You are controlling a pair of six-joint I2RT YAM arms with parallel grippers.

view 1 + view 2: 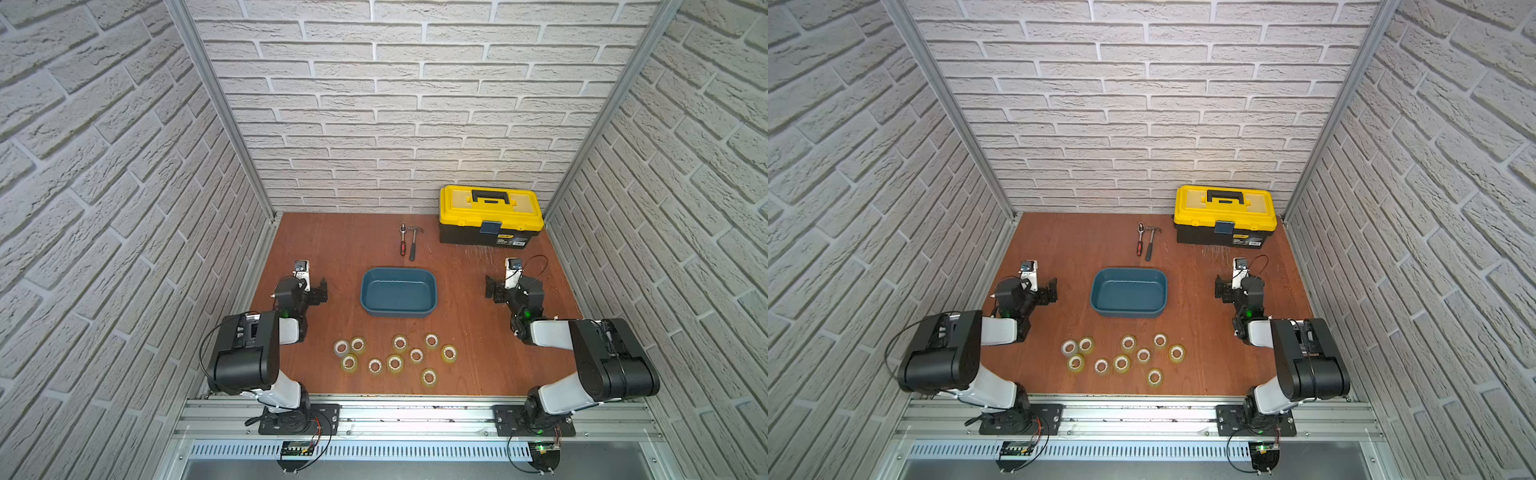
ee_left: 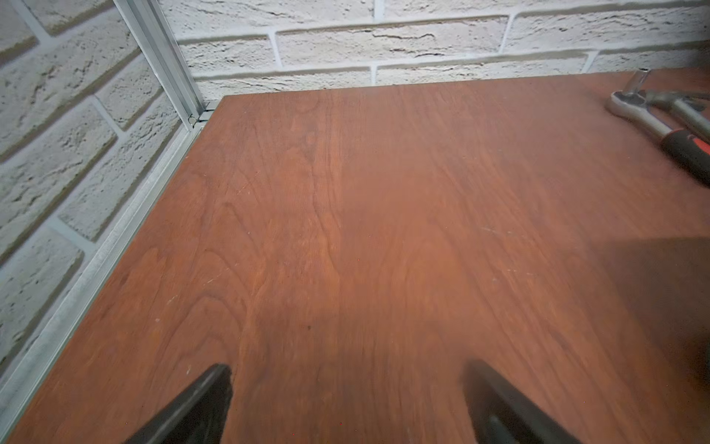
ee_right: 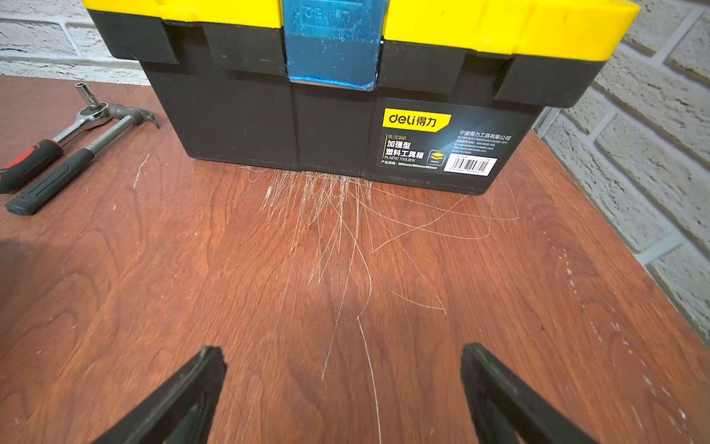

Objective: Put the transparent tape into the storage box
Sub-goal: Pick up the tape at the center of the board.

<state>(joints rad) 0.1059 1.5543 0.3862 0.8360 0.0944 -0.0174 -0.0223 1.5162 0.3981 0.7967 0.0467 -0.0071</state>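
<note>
Only the black tips of each claw show in the wrist views. The left claw [image 2: 349, 367] and the right claw [image 3: 344, 348] both stand spread wide, pinching nothing. The yellow-lidded black plastic toolbox [image 3: 334, 115] is cut off at its lid, and the chrome ratchet wrench with a red-and-black grip [image 2: 653, 123] runs off the frame's edge. In both top views, the shallow teal-blue plastic storage box [image 1: 398, 312], rounded at the corners, sits mid-tabletop with a claw at its 9 and its 3 o'clock. Ten rolls of transparent tape [image 1: 390, 364], yellowish film on white cores, lie loose at its 6 o'clock, outside it. The toolbox stands at 1 o'clock, and the wrench and a steel hammer [image 1: 413, 247] lie at 12. The reddish wood-grain tabletop [image 1: 324, 249] bears pale scratches before the toolbox. White faux-brick walls enclose three sides.
</note>
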